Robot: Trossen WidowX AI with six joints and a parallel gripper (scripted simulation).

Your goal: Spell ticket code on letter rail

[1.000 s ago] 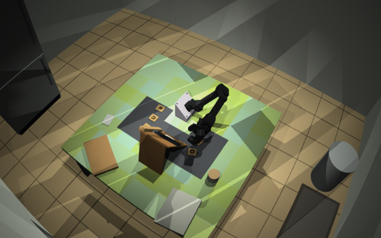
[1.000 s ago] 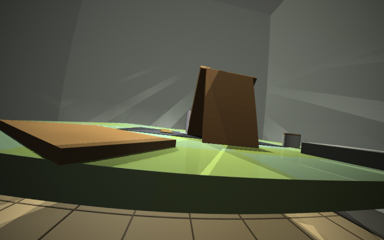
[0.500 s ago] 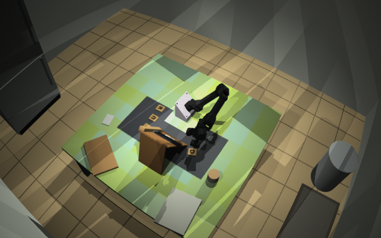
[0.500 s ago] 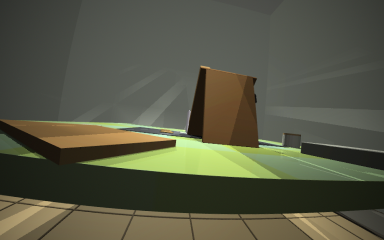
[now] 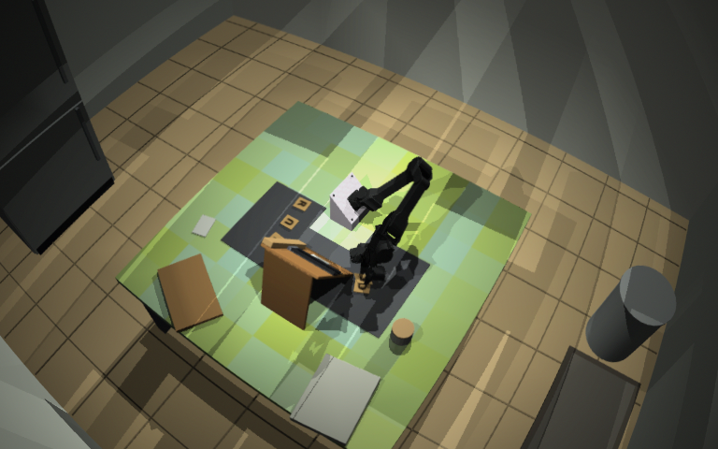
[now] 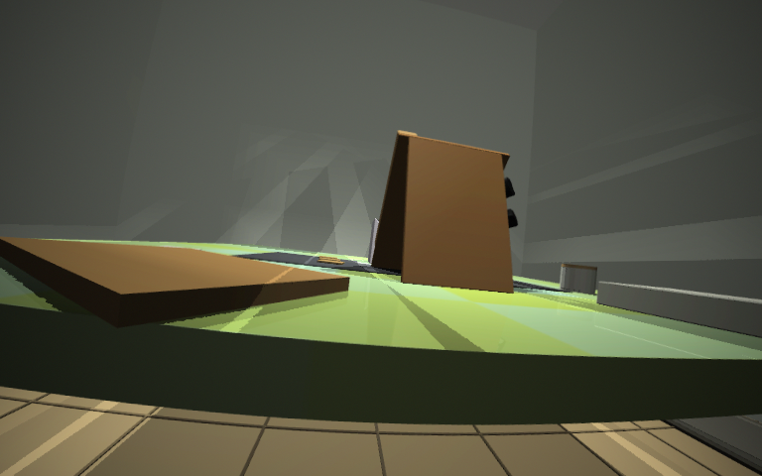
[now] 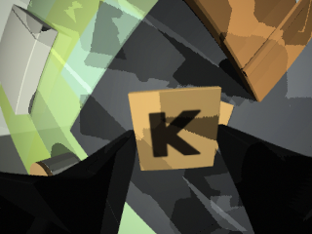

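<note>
My gripper [image 5: 372, 276] [image 7: 175, 133] is shut on the K tile [image 7: 168, 104], one finger at each side edge, with the letter facing the wrist camera. The D tile [image 5: 362, 284] [image 7: 226, 113] lies on the dark mat [image 5: 249, 224] [image 7: 112, 104], mostly hidden behind the K tile in the wrist view. The R tile [image 5: 302, 203] and U tile [image 5: 288, 222] lie at the mat's other end. The wooden board [image 5: 285, 285] [image 6: 454, 213] [image 7: 273, 49] stands left of my gripper in the top view. Its dark rail [image 5: 317, 260] is seen edge-on; its contents are unclear. No code is readable.
A short cylinder [image 5: 402, 329] [image 6: 578, 279] [image 7: 41, 169] and a pale flat box [image 5: 338, 399] [image 6: 674, 302] [image 7: 24, 63] stand beyond the mat. A flat wooden box [image 5: 190, 291] [image 6: 168, 269] lies near the counter edge. A small white card [image 5: 204, 225] lies beside the mat.
</note>
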